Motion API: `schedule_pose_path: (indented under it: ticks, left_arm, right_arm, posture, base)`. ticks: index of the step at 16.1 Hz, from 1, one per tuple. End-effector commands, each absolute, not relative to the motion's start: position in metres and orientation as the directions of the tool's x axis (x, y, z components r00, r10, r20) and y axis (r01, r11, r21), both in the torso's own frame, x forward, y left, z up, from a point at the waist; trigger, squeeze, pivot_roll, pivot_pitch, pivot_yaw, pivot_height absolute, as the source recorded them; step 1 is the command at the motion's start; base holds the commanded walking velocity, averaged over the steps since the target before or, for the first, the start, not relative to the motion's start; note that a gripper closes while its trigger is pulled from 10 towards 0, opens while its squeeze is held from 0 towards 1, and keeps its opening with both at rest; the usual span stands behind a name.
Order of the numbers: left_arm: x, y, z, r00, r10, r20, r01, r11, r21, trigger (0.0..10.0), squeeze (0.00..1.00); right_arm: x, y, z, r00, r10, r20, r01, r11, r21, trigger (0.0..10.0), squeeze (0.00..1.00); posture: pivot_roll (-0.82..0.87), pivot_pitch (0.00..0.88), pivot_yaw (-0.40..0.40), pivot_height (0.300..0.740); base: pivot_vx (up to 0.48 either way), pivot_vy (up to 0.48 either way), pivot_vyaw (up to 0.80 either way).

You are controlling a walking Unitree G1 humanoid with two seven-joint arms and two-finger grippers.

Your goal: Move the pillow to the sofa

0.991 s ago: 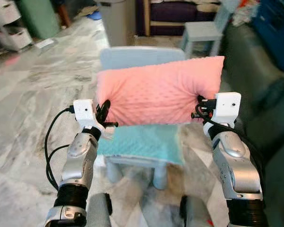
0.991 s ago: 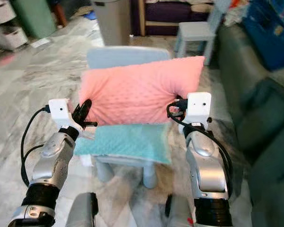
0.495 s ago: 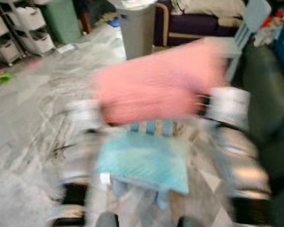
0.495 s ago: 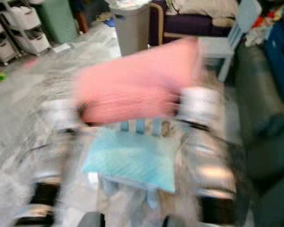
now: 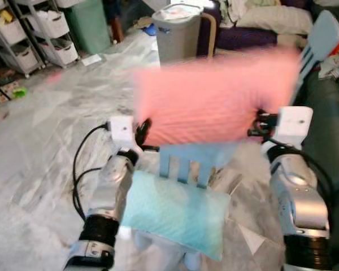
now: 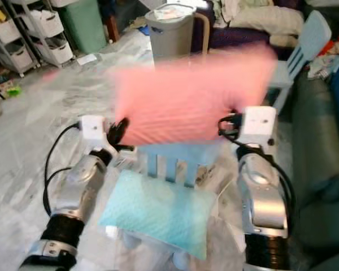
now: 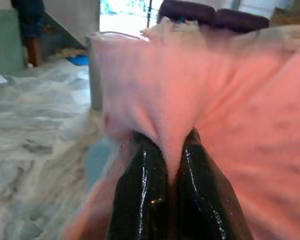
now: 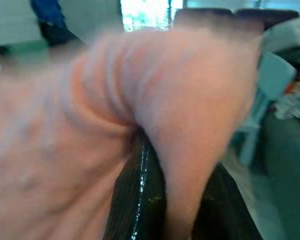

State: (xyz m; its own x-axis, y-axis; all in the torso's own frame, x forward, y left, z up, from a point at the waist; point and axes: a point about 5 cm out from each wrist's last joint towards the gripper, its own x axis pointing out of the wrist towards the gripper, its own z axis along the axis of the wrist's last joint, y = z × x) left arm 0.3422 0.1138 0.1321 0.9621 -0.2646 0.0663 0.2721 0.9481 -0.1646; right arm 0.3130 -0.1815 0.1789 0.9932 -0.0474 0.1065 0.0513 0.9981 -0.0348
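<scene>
A pink pillow (image 5: 214,96) hangs in the air in front of me, held between both arms above a small light-blue chair (image 5: 186,161). My left gripper (image 5: 142,131) is shut on the pillow's left edge; the wrist view shows pink fabric (image 7: 210,100) pinched between its black fingers (image 7: 142,200). On the pillow's right edge my right gripper (image 5: 259,125) is shut, with fabric (image 8: 190,115) bunched over its fingers (image 8: 135,205). A dark sofa (image 5: 327,113) lies along the right side.
A teal cushion (image 5: 175,212) lies on the chair seat below the pillow. A grey bin (image 5: 178,31) stands ahead, white drawer racks (image 5: 22,39) and a green cabinet (image 5: 90,22) at the far left. A second light-blue chair (image 5: 322,36) stands at the right. Marble floor (image 5: 39,147) lies open to the left.
The pillow has been lifted off the chair and now hangs higher, clear of the chair back. The camera view has tilted up and shifted.
</scene>
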Motion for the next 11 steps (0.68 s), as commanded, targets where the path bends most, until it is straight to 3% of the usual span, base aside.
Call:
schedule_pose_path:
  ticks: [1, 4, 5, 11]
  left_arm:
    - [0.3424, 0.1340, 0.1268, 0.979, -0.204, 0.024, 0.205, 0.964, -0.170, 10.0, 0.00]
    - [0.3443, 0.1324, 0.1261, 0.980, -0.198, -0.011, 0.195, 0.972, -0.132, 10.0, 0.00]
    - [0.3423, 0.1303, 0.1275, 0.967, -0.252, 0.027, 0.253, 0.954, -0.160, 10.0, 0.00]
    - [0.3411, 0.1279, 0.1241, 0.967, -0.253, -0.016, 0.242, 0.941, -0.235, 10.0, 0.00]
  right_arm:
    - [0.3153, -0.1658, 0.1884, 0.990, 0.011, 0.140, -0.007, 0.999, -0.031, 10.0, 0.00]
    - [0.3155, -0.1653, 0.1880, 0.991, 0.011, 0.136, -0.007, 0.999, -0.032, 10.0, 0.00]
    - [0.3149, -0.1659, 0.1871, 0.991, 0.009, 0.131, -0.005, 1.000, -0.030, 10.0, 0.00]
    - [0.3155, -0.1680, 0.1838, 0.994, -0.001, 0.106, 0.004, 0.999, -0.035, 10.0, 0.00]
  posture:
    - [-0.18, 0.000, 0.061, 0.740]
    - [-0.18, 0.000, 0.061, 0.740]
    - [-0.19, 0.000, 0.060, 0.740]
    - [-0.19, 0.000, 0.056, 0.740]
  base:
    - [0.000, 0.000, 0.00]
    - [0.000, 0.000, 0.00]
    - [0.000, 0.000, 0.00]
    - [0.000, 0.000, 0.00]
